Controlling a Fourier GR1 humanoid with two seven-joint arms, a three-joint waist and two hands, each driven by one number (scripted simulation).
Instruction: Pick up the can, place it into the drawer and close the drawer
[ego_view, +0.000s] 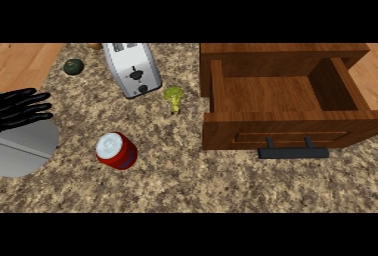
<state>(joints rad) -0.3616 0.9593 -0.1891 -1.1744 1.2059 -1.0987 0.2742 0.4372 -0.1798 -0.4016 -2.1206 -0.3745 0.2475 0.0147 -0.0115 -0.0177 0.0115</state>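
Far left: left robot hand (26, 107), black, fingers straight and spread, holding nothing, sitting at the end of a grey forearm (26, 150) entering from the left edge. No contact with any item.

Upper left: small dark green round item (73, 66), possibly a fruit or vegetable, too small to identify; lying on the speckled counter (184, 185) near its boundary with a wooden surface (26, 60).

Lower left of centre: red can (117, 150) with a pale top, upright, resting on the counter just right of the forearm, apart from it. Outside the drawer, well to its left.

Upper centre-left: silver toaster (133, 70), lying at a slant, two slots visible at its upper end, dark knob on its face.

Centre: small yellow-green item (174, 98), between toaster and drawer, touching neither.

Right: wooden drawer (284, 95), pulled open from a wooden cabinet (284, 52), interior bare wood. Front panel (288, 131) facing the lower edge, fitted with a dark bar handle (293, 151).

Right robot hand: out of view.
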